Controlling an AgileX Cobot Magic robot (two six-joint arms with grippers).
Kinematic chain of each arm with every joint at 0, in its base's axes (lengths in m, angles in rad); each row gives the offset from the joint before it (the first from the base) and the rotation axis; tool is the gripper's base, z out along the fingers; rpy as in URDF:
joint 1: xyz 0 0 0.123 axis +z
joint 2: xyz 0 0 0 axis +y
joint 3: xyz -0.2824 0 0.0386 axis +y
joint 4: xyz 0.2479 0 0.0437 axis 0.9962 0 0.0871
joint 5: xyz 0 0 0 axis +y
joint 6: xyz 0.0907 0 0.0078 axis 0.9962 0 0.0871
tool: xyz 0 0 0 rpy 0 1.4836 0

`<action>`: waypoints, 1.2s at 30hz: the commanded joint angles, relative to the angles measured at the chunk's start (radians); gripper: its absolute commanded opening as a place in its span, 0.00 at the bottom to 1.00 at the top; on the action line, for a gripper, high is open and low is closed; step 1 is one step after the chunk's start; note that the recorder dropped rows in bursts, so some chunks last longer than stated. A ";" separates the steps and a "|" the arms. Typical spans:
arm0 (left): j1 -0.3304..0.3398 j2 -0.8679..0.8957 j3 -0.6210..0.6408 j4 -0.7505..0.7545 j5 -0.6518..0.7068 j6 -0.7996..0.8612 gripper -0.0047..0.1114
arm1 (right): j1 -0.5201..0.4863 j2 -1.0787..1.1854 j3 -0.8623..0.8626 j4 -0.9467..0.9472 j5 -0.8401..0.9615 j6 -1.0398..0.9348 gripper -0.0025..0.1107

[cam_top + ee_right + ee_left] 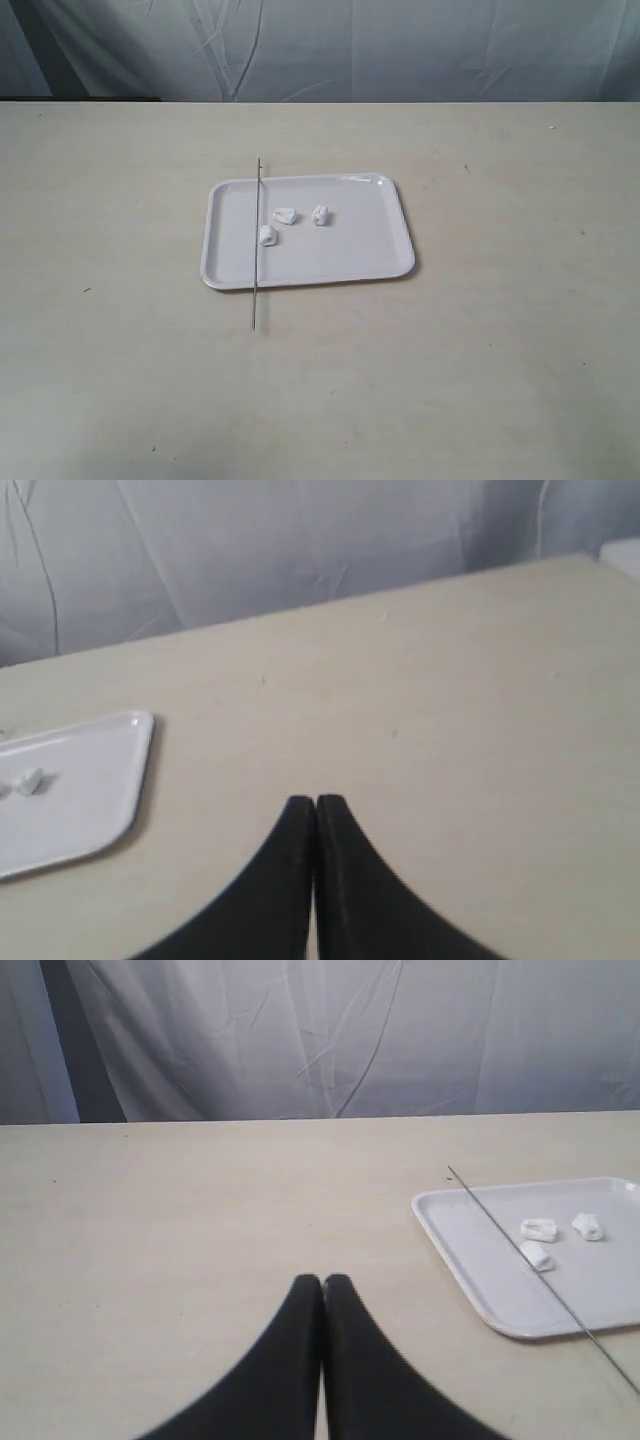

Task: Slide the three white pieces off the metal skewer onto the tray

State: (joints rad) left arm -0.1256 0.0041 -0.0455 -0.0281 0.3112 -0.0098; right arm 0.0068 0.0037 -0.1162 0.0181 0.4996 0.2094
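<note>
The white tray (380,262) lies mid-table. Three white pieces rest loose on it: one (267,235) next to the skewer, one (286,215) beside it, one (321,214) further right. The metal skewer (257,290) lies bare across the tray's left part, both ends overhanging the rim. In the left wrist view the tray (470,1280), skewer (490,1222) and pieces (538,1229) show off to one side of my left gripper (322,1282), which is shut and empty. My right gripper (316,804) is shut, empty, over bare table, with the tray (120,780) apart from it. Neither gripper shows in the exterior view.
The beige table (500,380) spreads all round the tray. A wrinkled pale curtain (400,50) hangs behind its far edge. A white object (625,552) peeks in at the table's edge in the right wrist view.
</note>
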 commanded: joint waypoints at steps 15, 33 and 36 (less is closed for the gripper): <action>0.034 -0.004 0.046 -0.043 -0.086 -0.006 0.04 | -0.007 -0.004 0.116 -0.027 -0.130 -0.436 0.02; 0.233 -0.004 0.046 0.003 -0.099 -0.004 0.04 | -0.075 -0.004 0.116 -0.008 -0.138 -0.209 0.02; 0.220 -0.004 0.046 0.013 -0.095 0.020 0.04 | -0.050 -0.004 0.116 -0.018 -0.138 -0.209 0.02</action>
State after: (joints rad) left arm 0.1033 0.0041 -0.0036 -0.0274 0.2265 -0.0073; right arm -0.0643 0.0037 -0.0051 0.0076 0.3782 0.0000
